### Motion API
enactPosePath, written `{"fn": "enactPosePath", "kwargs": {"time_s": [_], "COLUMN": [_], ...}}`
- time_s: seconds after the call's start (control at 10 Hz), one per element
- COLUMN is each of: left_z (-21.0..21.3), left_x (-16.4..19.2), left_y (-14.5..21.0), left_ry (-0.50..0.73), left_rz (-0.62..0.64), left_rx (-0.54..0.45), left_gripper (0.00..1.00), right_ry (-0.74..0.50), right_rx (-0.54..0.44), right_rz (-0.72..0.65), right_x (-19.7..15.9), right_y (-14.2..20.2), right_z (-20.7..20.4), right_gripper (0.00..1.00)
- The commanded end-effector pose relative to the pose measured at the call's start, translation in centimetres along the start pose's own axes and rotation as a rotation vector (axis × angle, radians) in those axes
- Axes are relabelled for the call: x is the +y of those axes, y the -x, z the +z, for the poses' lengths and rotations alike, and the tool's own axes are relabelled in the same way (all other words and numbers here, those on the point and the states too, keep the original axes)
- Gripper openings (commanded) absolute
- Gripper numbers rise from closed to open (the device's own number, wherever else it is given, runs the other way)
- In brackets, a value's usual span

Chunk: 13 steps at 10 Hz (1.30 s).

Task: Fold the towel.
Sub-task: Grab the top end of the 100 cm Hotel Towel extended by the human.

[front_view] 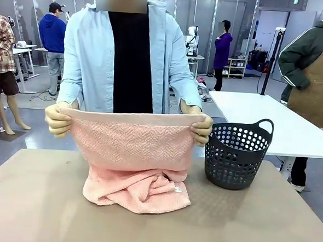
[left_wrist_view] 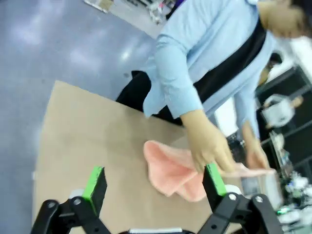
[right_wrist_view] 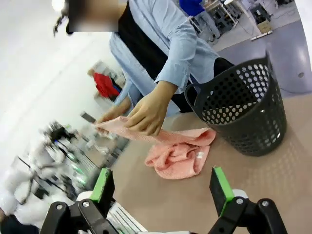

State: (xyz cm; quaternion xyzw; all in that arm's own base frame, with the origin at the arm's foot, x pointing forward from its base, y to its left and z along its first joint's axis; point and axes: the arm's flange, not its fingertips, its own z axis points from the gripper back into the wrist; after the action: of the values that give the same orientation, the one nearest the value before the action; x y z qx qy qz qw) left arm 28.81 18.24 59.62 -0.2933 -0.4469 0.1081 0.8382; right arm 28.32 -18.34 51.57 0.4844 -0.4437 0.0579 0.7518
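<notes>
Left tool [left_wrist_view: 155,180] and right tool [right_wrist_view: 161,184] gape empty; towel [front_view: 132,146] hangs from person's hands [front_view: 202,129], lower part bunched on desk [front_view: 30,201], so best keep hem corners level and taut before folding over.

A person [front_view: 131,59] in a light-blue shirt over a black top stands at the far edge of the tan table [front_view: 30,201]. The pale salmon-pink terry towel with herringbone texture [front_view: 131,149] is held up by its plain hem band. One hand [front_view: 58,120] grips the hem at picture left, the other hand [front_view: 202,129] at picture right. The hem is stretched level between them. The towel's lower part lies bunched on the table. A dark perforated plastic basket with loop handles [front_view: 237,156] stands upright, just beside the towel at picture right, apart from it.
</notes>
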Motion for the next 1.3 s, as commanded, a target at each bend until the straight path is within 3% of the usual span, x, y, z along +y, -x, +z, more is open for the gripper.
{"fn": "enactPosePath", "kwargs": {"time_s": [0.0,0.4,0.7,0.9,1.0,1.2], "left_z": [1.6,-0.2,-3.3,-4.5,-4.7,-4.4], "left_x": [-5.1,-17.8,-23.5,-25.7,-26.3,-26.1], "left_y": [-3.2,-5.3,-2.7,-1.2,-1.0,-1.6], "left_ry": [-0.115,-0.269,-0.130,-0.023,-0.010,0.077], "left_rz": [-0.327,-0.952,-1.257,-1.332,-1.328,-1.204], "left_rx": [0.084,0.182,0.385,0.549,0.558,0.495], "left_gripper": [1.00,1.00,1.00,1.00,1.00,1.00], "right_ry": [0.141,0.271,0.289,0.247,0.267,0.257], "right_rx": [0.138,0.413,0.578,0.694,0.703,0.687], "right_rz": [0.207,0.625,0.783,0.906,0.931,0.901], "right_x": [4.9,15.5,20.6,22.6,23.0,22.6], "right_y": [-3.3,-7.2,-6.9,-5.6,-5.2,-5.0], "right_z": [-1.7,-9.3,-15.6,-19.3,-20.2,-20.0], "right_gripper": [1.00,1.00,1.00,1.00,1.00,1.00]}}
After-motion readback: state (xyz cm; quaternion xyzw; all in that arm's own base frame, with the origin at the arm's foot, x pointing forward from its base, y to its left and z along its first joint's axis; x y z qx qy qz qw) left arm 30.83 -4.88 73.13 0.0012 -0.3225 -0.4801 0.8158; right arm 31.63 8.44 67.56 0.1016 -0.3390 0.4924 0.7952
